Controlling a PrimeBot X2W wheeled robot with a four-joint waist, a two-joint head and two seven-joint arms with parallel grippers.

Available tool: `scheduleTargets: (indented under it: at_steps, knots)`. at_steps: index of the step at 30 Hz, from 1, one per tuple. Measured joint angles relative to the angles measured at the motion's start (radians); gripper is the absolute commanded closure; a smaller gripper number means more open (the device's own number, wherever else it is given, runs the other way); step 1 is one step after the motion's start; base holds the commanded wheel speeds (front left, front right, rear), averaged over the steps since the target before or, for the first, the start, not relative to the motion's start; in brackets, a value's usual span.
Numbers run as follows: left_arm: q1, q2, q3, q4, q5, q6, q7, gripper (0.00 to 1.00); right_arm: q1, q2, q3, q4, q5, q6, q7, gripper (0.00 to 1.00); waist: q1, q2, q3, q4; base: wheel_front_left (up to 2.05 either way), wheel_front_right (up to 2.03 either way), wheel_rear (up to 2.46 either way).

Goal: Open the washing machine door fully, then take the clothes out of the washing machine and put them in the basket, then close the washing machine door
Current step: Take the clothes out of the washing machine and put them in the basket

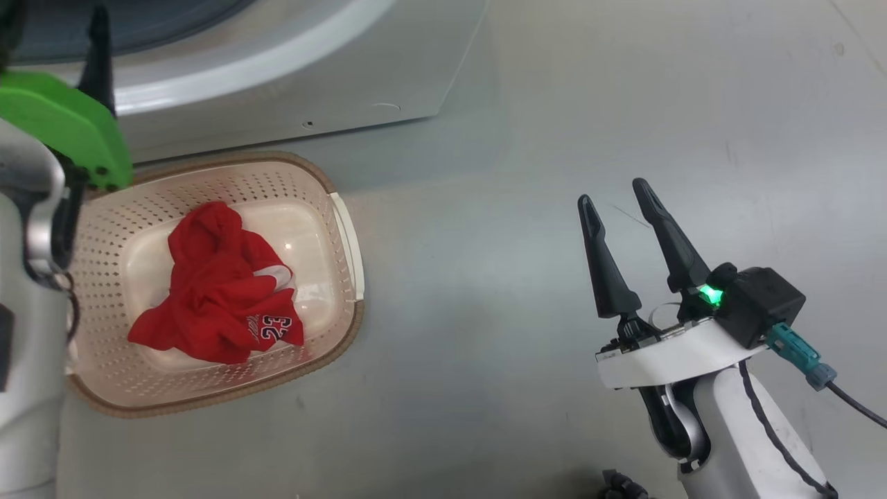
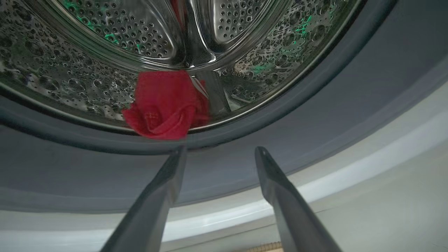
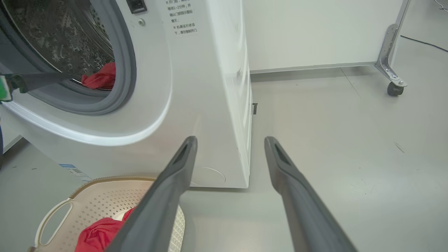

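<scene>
- Head view: your right pincer (image 1: 612, 193) hangs over the bare grey floor (image 1: 527, 104), its two dark fingers spread apart with nothing between them.
- The basket (image 1: 208, 184) stands well off to that pincer's left, on the floor just in front of the washing machine (image 1: 277, 90). A crumpled red jersey (image 1: 215, 291) with a white 23 lies inside it.
- The left arm's green housing (image 1: 66, 121) overlaps the basket's far left corner. Above it, one dark finger (image 1: 99, 55) points up toward the machine's round opening.
- Left wrist view: your left pincer (image 2: 220, 150) is open and empty, its tips over the grey rubber ring (image 2: 315, 115) at the lower lip of the opening.
- A second red garment (image 2: 162, 105), showing a bit of white stripe, lies bunched at the front edge of the perforated steel drum (image 2: 105, 38), just past the ring. It sits just ahead of the left-hand fingertip, near it but apart.
- Right wrist view: the right pincer's fingers stand wide and hold nothing. They point at the machine's lower front corner and the floor beside it.
- The basket with the jersey lies at lower left, partly behind the left-hand finger.
- Higher up, the left arm's finger reaches across the opening, its tip close beside the red garment in the drum. You cannot tell from here whether they touch.
- A small blue label (image 3: 71, 169) sits low on the machine's front.
</scene>
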Motion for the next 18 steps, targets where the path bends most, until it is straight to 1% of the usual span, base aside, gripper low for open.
scheduleTargets:
  at_steps: [4, 5, 10, 15, 18]
  knots:
    - [-0.091, 0.072, 0.018, 0.015, 0.042, 0.000, 0.030, 0.00, -0.041, 0.000, 0.021, -0.008, 0.052, -0.003, 0.000, 0.00, 0.0001, 0.0000, 0.051, -0.029, 0.00, 0.00, 0.00]
    - [-0.111, 0.087, 0.022, 0.020, 0.046, 0.000, 0.036, 0.00, -0.048, 0.000, 0.027, -0.010, 0.060, -0.011, 0.000, 0.00, 0.0001, 0.0000, 0.062, -0.038, 0.00, 0.00, 0.00]
    - [-0.197, 0.160, 0.024, 0.042, 0.099, 0.000, 0.067, 0.00, -0.074, 0.000, 0.055, -0.015, 0.109, -0.020, 0.000, 0.00, 0.0001, 0.0000, 0.112, -0.087, 0.00, 0.00, 0.00]
    - [-0.277, 0.209, 0.026, 0.070, 0.123, -0.006, 0.095, 0.00, -0.099, 0.000, 0.071, -0.016, 0.137, -0.036, 0.000, 0.00, 0.0001, 0.0000, 0.156, -0.133, 0.00, 0.00, 0.00]
    - [-0.316, 0.239, 0.026, 0.091, 0.147, -0.014, 0.102, 0.00, -0.116, 0.001, 0.081, -0.016, 0.152, -0.037, 0.000, 0.00, 0.0001, 0.0000, 0.178, -0.159, 0.00, 0.00, 0.00]
